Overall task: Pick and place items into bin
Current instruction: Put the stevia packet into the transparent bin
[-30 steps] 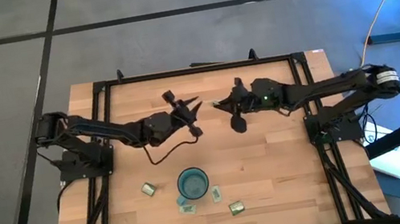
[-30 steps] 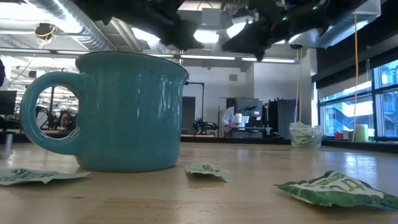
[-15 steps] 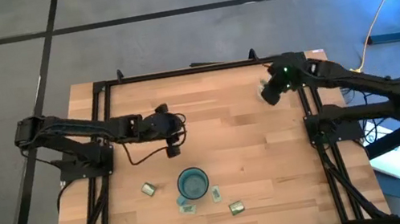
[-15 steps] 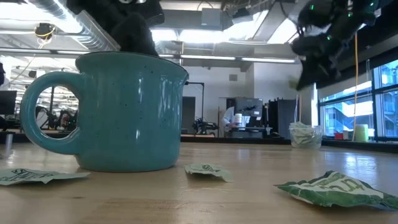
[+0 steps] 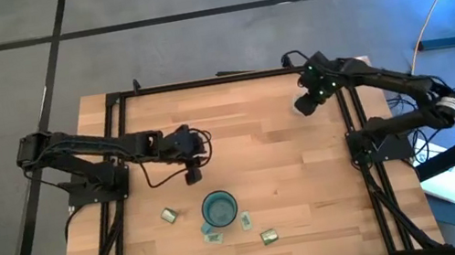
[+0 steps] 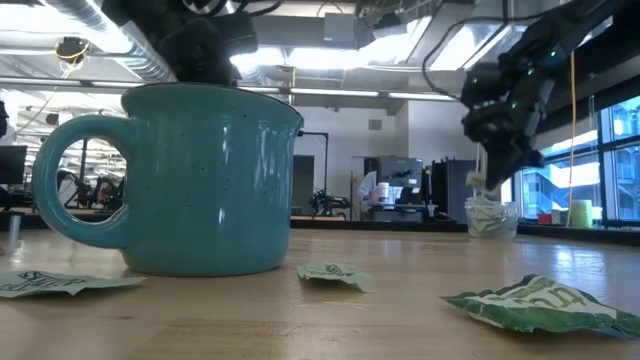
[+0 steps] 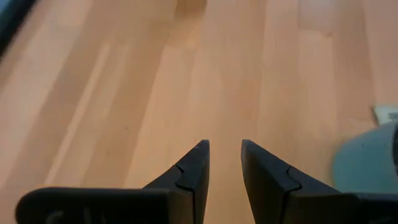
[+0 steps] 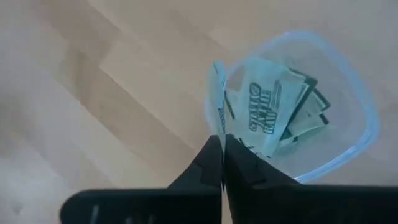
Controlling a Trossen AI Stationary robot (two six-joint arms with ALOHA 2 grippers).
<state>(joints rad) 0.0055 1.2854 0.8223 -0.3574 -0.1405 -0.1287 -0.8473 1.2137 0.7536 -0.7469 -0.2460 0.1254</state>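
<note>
My right gripper [image 8: 222,142] is shut on a light green packet [image 8: 218,99] and hangs over the rim of the bin [image 8: 365,118], a translucent cup near the table's far right corner [image 6: 490,218]. Several packets [image 8: 273,106] lie inside it. My left gripper [image 5: 190,171] is open and holds nothing. It points down at bare wood just beyond the teal mug [image 5: 220,208]. Several more packets lie flat around the mug [image 5: 169,215] [image 5: 246,222] [image 5: 269,236]. My right gripper pinches one packet between its two fingers by its near end [image 8: 219,129], coming from above and pointing down. The packet shows edge-on, sticks out past the fingertips and hangs clear over the bin's rim [image 6: 478,182].
The mug [image 6: 200,180] stands near the table's near edge with packets close on both sides [image 6: 330,272] [image 6: 540,303]. Bare wood lies between the mug and the bin. A black frame rail [image 5: 119,118] runs around the table.
My right gripper has swung from the table's middle toward the far right corner and now hangs above the bin. My left gripper has drawn back from the middle toward the near edge, turned downward, and stopped just beyond the mug.
</note>
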